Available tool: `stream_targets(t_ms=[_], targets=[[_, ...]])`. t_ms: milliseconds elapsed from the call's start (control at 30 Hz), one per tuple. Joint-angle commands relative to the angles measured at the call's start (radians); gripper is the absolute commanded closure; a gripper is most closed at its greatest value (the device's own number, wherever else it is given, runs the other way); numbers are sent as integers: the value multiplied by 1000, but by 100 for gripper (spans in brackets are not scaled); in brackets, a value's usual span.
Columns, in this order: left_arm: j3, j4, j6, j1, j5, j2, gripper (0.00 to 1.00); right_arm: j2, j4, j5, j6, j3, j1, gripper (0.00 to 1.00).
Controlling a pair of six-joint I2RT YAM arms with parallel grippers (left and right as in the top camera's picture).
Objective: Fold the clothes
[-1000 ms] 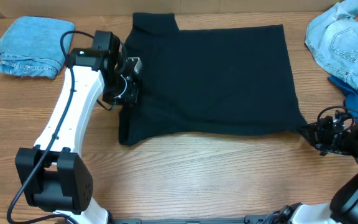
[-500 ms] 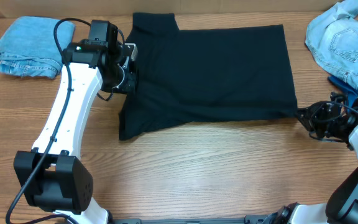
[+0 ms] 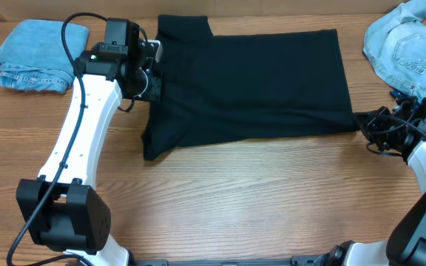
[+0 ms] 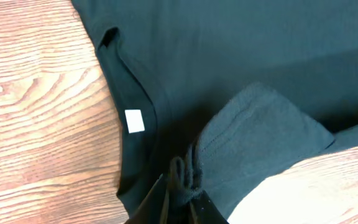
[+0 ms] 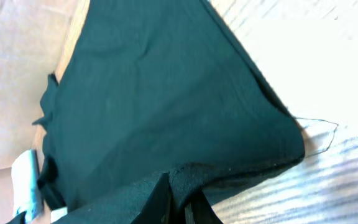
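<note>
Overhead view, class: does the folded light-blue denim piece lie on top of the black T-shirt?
No, the folded denim piece lies on the table at the far left, clearly apart from the black T-shirt.

Bright, even light; black T-shirt (image 3: 250,81) nearly detailless; table (image 5: 328,56) glare-washed at right wrist.

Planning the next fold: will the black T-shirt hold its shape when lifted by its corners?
Probably floppy: the black T-shirt bunches into soft folds at the left fingers. Likely to sag between grips, as its near edge runs wavy. Probably slides easily on the smooth wooden table.
</note>
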Motion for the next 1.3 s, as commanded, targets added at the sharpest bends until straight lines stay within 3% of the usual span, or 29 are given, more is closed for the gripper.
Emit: stream_targets(t_ms=[0,67,133,200,267,333,367,500,700,867,1000,1267], targets=[[24,0,27,-4,-18,-30,88,-18,18,29,19,24,0,94],[24,-2,35,-4,-18,-30,87,-18,18,29,19,24,0,66],[24,-2,38,-4,-19,-30,84,-18,19,29,19,24,0,57],[24,-2,38,-4,-21,-30,79,-18,23,29,19,24,0,37],[24,-2,38,-4,-22,-30,76,-18,28,29,19,24,0,36],[24,0,37,-4,-30,-30,61,-18,31,29,20,24,0,31],[24,0,37,-4,-53,-30,46,-18,30,28,20,24,0,29],[24,10,37,-4,-101,-30,38,-18,29,16,20,24,0,28],[36,2,24,-4,-109,-30,36,-18,16,-47,42,24,0,28],[74,-147,-27,-4,-69,-30,40,-18,-53,-76,42,24,27,28],[64,-257,-54,-5,9,-30,39,-18,-140,-77,33,24,95,27],[-37,-324,-143,-10,31,-23,40,-18,-170,-234,-108,24,301,30]])
